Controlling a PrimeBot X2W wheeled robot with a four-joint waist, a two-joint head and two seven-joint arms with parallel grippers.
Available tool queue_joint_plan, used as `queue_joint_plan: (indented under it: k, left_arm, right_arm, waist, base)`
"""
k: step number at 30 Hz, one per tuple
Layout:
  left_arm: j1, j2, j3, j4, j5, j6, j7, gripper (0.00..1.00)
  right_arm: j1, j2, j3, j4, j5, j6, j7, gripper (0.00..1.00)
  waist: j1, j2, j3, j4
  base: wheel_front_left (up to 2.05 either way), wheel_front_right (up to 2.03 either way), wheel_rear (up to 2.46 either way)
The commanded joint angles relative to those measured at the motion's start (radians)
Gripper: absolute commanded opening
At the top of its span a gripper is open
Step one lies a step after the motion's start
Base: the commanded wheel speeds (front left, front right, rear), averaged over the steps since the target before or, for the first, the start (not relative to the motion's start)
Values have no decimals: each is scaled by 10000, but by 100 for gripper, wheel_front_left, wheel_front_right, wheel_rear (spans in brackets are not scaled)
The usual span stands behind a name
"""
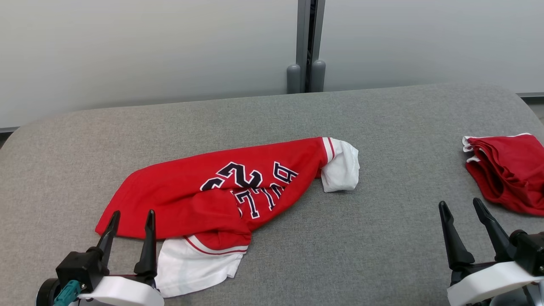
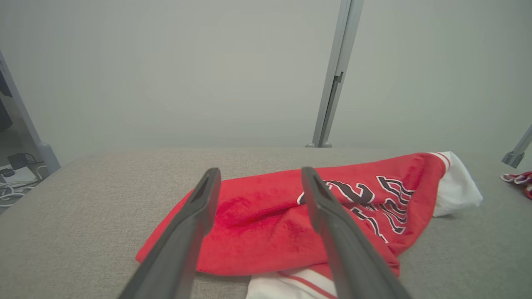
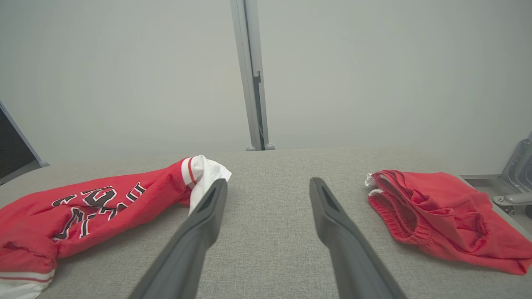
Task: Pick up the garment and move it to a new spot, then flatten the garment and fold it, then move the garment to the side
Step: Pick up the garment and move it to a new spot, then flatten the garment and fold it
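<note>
**Q:** Jersey (image 1: 204, 191) spotted where?

**A:** Crumpled mid-table (image 1: 340, 246), left of center. Left gripper (image 1: 132, 214) is held at its near edge, jaws parted, nothing gripped. Right gripper (image 1: 460, 203): same, parked near right.

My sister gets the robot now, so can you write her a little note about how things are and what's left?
Left pincer: open, empty, at the near left end of the red jersey.
Right pincer: open, empty, over the bare grey table, between the jersey and a second red garment at the right edge.
Jersey: crumpled mid-table, not flattened or folded.
Done: nothing visible yet.
Left: pick up, move, flatten, fold, set aside.
</note>
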Motion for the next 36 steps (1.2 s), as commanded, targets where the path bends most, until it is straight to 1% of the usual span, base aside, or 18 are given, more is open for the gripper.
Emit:
queue_joint_plan:
  k: [1,14,26,30,36]
  left_arm:
    - [110,62,4,-43,40,71,29,100]
    - [26,104,-56,-163,33,214,60,100]
    - [-208,102,-125,-108,-20,200,6,100]
    - [-510,73,-215,-139,46,141,-13,100]
    - [-1075,-65,-363,3,31,-25,-148,100]
  right_arm:
    - [33,-8,-55,-55,39,-1,46,100]
    - [18,37,-75,-90,52,-1,41,100]
    - [-165,56,-9,-71,27,-1,47,100]
    - [-379,78,567,53,65,1,151,100]
    - [-973,-55,2313,609,299,-1,341,100]
  waist:
    - [0,0,3,-3]
    - [0,0,146,-7]
    - [0,0,384,109]
    - [0,0,613,335]
    - [0,0,1078,846]
  base:
    - [0,0,0]
    - [0,0,0]
    - [0,0,0]
    - [0,0,0]
    - [0,0,0]
